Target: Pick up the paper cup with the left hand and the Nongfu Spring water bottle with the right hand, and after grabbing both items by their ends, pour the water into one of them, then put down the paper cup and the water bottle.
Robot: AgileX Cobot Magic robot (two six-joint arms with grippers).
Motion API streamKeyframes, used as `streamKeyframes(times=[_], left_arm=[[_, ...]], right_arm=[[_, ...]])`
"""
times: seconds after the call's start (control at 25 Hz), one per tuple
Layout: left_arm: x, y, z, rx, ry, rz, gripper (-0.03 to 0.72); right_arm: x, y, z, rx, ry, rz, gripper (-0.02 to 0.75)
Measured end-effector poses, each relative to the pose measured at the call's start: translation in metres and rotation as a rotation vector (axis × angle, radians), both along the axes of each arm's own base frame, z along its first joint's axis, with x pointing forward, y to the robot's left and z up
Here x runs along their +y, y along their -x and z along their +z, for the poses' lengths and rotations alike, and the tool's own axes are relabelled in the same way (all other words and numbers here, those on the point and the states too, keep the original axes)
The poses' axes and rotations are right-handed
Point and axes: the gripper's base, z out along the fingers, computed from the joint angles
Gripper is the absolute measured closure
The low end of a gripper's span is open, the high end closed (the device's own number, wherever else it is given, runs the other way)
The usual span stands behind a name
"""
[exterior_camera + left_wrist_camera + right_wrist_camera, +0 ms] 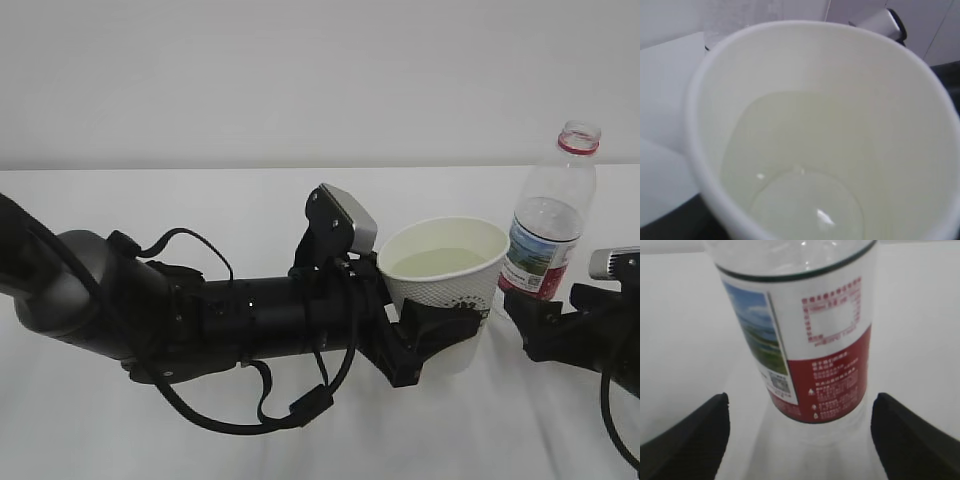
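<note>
White worktop (250, 430) carries the Nongfu Spring water bottle (548, 225) upright, right hand (560, 325) released beside it. Left hand (425, 340) grasps the paper cup (445, 275). Left wrist: water (800, 170) inside; a jolt could spill it. Right wrist: jaws wide apart, clear of the bottle.

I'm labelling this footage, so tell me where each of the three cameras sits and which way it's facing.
Exterior: in front, slanting down at the table; both arms show.
Left wrist: above the paper cup, looking into its water; no fingers visible.
Right wrist: low, facing the Nongfu Spring water bottle; both fingers show, apart from it.
Shared: exterior also shows the cup and bottle.
</note>
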Motion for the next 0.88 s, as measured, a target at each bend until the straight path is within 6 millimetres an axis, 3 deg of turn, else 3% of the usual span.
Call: streamKeyframes(times=[0.48,0.88], left_arm=[[0.000,0.000,0.000,0.000,0.000,0.000,0.209],[0.000,0.000,0.001,-0.001,0.014,0.000,0.209]], right_arm=[[-0.002,0.024,0.040,-0.128,-0.018,0.003,0.076],[-0.002,0.039,0.055,-0.163,-0.100,-0.014,0.094]])
